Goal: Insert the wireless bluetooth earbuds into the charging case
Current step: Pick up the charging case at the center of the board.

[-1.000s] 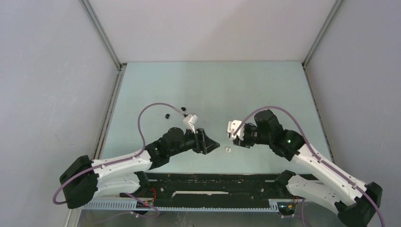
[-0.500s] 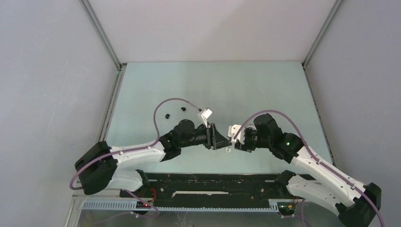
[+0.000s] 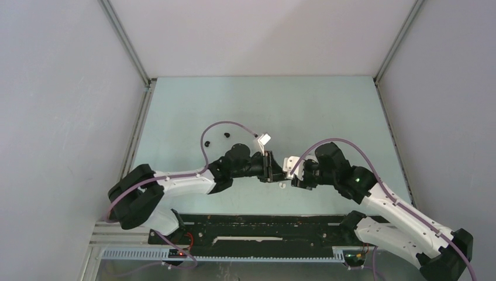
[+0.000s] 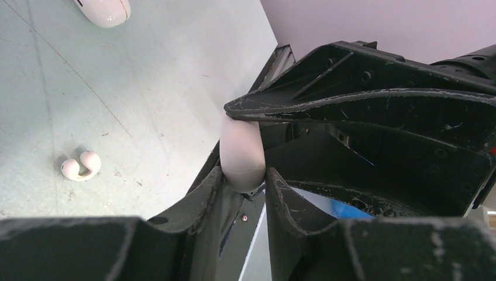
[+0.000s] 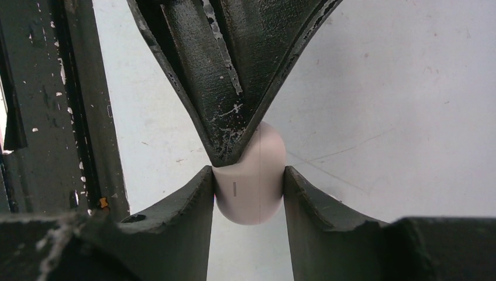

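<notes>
From above we see the left gripper [image 3: 271, 168] and right gripper [image 3: 288, 171] tip to tip at the middle, with a white earbud [image 3: 282, 185] lying just on their near side. In the left wrist view, its jaws pinch a closed white case [image 4: 241, 149]. In the right wrist view, those jaws, half open, clamp the same case.

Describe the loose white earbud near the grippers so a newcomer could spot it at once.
On the pale green table, find where the left gripper and right gripper meet near the middle. Just on the near side of that point lies the white earbud. It is white, unlike the two black earbuds farther back and left, and far smaller than the white case held between the grippers.
</notes>
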